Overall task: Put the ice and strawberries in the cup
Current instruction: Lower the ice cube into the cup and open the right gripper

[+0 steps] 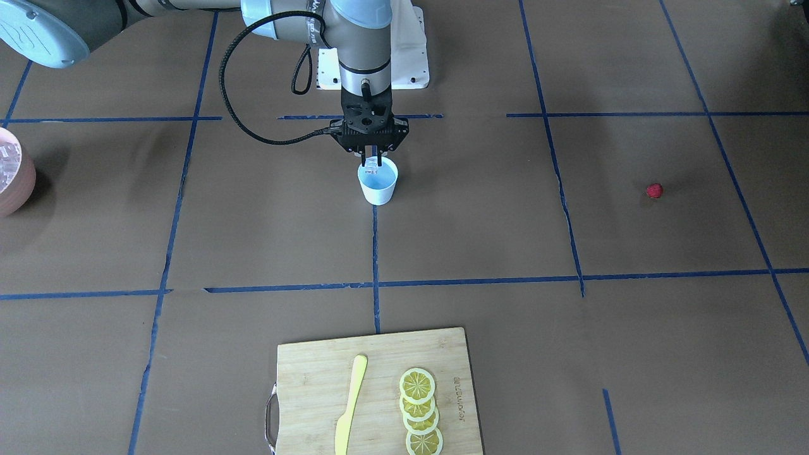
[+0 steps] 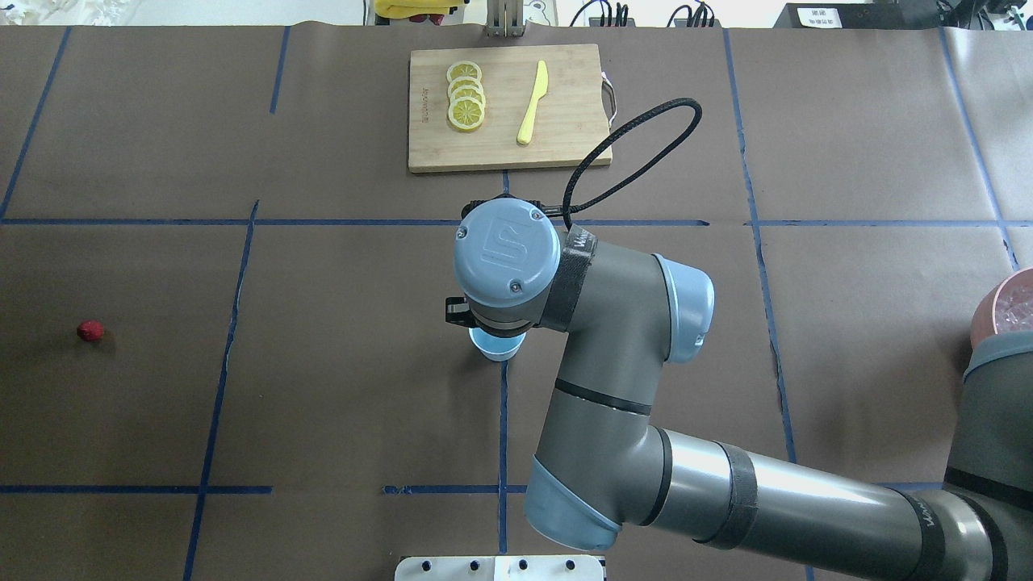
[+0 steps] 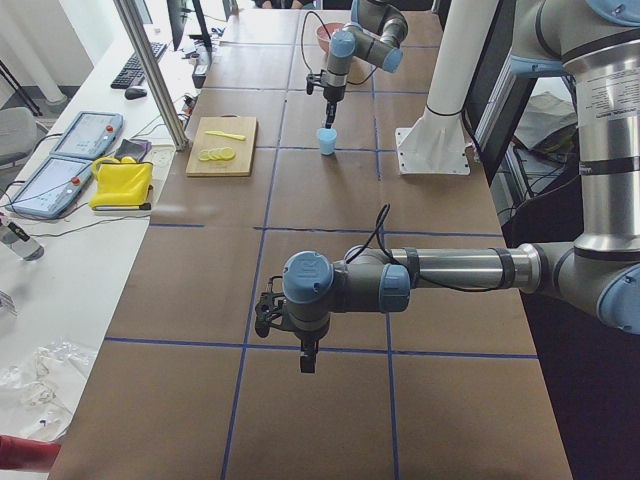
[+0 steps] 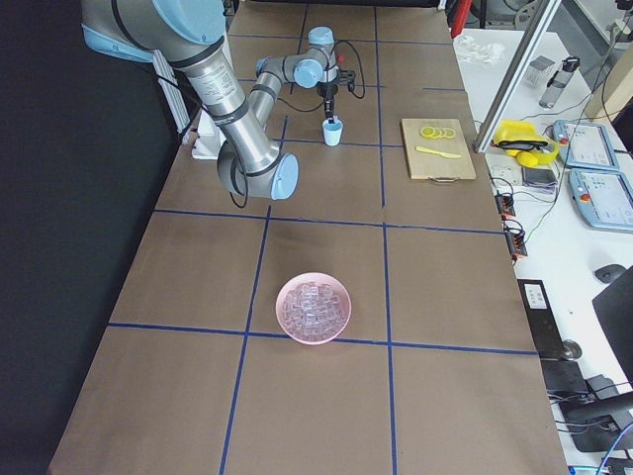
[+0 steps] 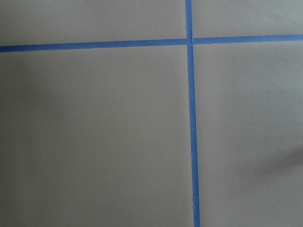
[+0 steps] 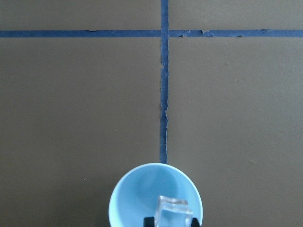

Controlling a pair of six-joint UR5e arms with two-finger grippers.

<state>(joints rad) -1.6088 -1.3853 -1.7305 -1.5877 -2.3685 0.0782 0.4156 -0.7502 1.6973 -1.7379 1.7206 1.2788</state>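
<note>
Pale-blue tapered cup point(image 1: 378, 183) stands upright on the matt brown, blue-taped surface point(image 1: 505, 221), with open room all round it. The right arm points its wrist straight down over the cup. The black two-finger right hand point(image 1: 371, 161) is clamped on a clear glassy ice cube point(image 1: 371, 167), held just above the round rim, over the mouth. A tiny dark-red rounded strawberry point(image 1: 654, 190) lies well apart from the cup, toward the robot's left. A pink round bowl point(image 4: 313, 340) of more ice cubes point(image 4: 315, 305) sits well apart, toward the robot's right. Beyond the cup from the robot lies a bamboo cutting board point(image 1: 303, 373) carrying yellow lemon slices point(image 1: 417, 387) and a yellow knife point(image 1: 351, 404). The left hand point(image 3: 307, 362) hangs low over the surface far from the cup, its forearm level. I cannot tell whether its fingers are apart or together.
</note>
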